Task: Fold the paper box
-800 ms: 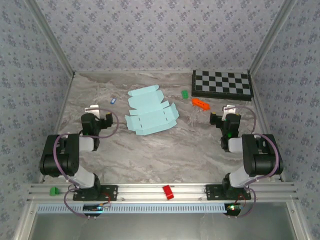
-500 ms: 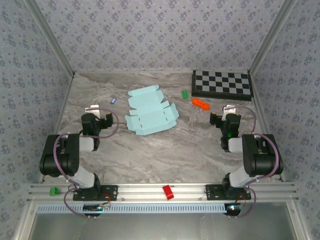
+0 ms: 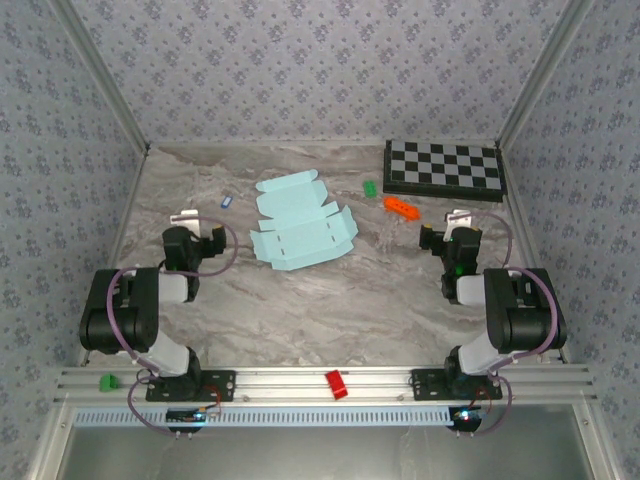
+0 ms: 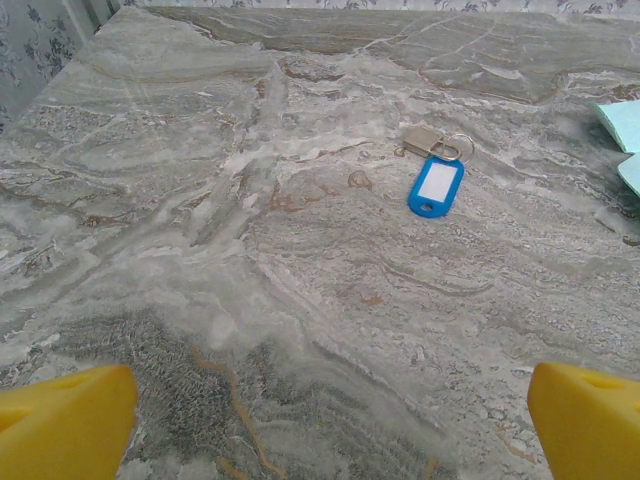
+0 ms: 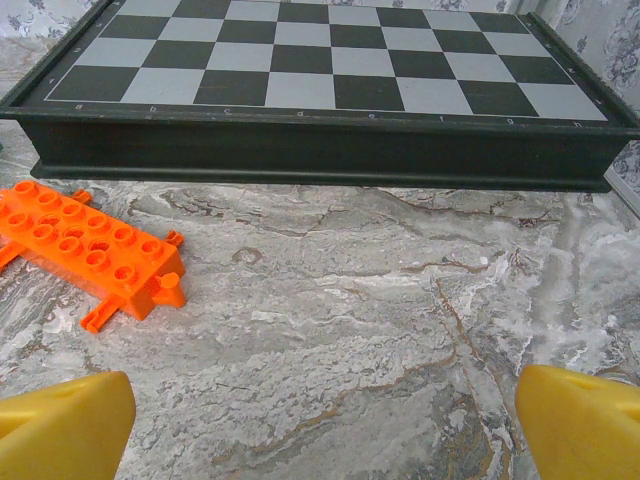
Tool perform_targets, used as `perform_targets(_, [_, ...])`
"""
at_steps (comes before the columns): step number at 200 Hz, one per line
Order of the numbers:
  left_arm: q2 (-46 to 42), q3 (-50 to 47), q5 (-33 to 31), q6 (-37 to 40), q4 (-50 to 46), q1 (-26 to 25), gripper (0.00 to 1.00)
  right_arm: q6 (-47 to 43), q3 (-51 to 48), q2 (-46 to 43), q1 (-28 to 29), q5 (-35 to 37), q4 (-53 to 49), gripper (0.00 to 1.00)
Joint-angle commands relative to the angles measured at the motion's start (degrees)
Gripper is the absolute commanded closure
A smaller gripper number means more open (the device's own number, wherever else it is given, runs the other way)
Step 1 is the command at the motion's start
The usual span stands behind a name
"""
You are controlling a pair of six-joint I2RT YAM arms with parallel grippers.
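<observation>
Left pincer [image 3: 197, 228] is seen spread wide near the left edge of the worktop [image 3: 330, 300], nothing being held between its yellow fingertips [image 4: 65, 420], and a blue key tag [image 4: 436, 186] is seen ahead of it. The right pincer [image 3: 450, 226] is likewise held wide and empty near the right edge, pointed toward the orange brick [image 5: 90, 250] and the checkerboard [image 5: 330, 60] in the far right corner. The paper box [image 3: 300, 222] is laid flat as an unfolded die-cut sheet toward the far edge, slightly left of the middle and apart from both pincers. It can be judged light, thin and easily bent, likely to crease along its scored lines and to crumple if pinched hard. On the smooth worktop it may be expected to slide when pushed. A free outer flap would best be taken by its edge, with the middle panel pressed down by the other pincer.
</observation>
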Motion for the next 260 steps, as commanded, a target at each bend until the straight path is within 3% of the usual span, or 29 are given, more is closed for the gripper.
perform_targets(1, [0.0, 1.1, 0.9, 0.3, 0.1, 0.4, 0.0, 0.4, 0.2, 0.6, 0.1, 1.0, 1.3, 0.0])
perform_targets(60, [0.0, 1.1, 0.9, 0.3, 0.2, 0.4, 0.0, 0.5, 0.0, 0.5, 0.1, 0.9, 1.6, 0.01])
perform_targets(85, [-2.7, 2.9, -3.1, -1.3, -5.0, 0.4, 0.0, 1.3, -0.1, -1.8, 0.0, 2.8, 0.3, 0.01])
perform_targets(105, [-6.8, 5.6, -3.4, -1.3, -13.3, 0.2, 0.0, 2.0, 2.0, -6.1, 0.1, 4.8, -7.1, 0.0])
perform_targets(143, [-10.8, 15.6, -0.9, -5.7, -34.2, -0.6, 0.0, 8.8, 11.4, -13.8, 0.3, 4.2, -33.1, 0.01])
perform_targets(171, [-8.7, 21.7, 1.6, -6.8, -41.1, -5.3, 0.0, 16.7, 20.0, -15.1, 2.5, 0.5, -49.2, 0.01])
perform_targets(203, [-2.1, 31.8, 4.5, -12.3, -48.8, -10.6, 0.01, 19.8, 25.8, -13.6, 10.0, -5.8, -55.6, 0.01])
perform_targets(217, [2.3, 37.3, 6.6, -13.7, -52.6, -12.4, 0.06, 20.4, 27.1, -12.7, 14.7, -6.5, -55.2, 0.0])
perform_targets(237, [9.9, 47.1, 12.4, -12.9, -59.3, -14.2, 0.3, 22.2, 28.9, -9.8, 20.7, -6.7, -54.2, 0.0])
perform_targets(260, [18.6, 57.0, 15.2, -13.2, -64.9, -15.3, 0.52, 24.1, 32.0, -4.3, 27.1, -6.2, -53.3, 0.08])
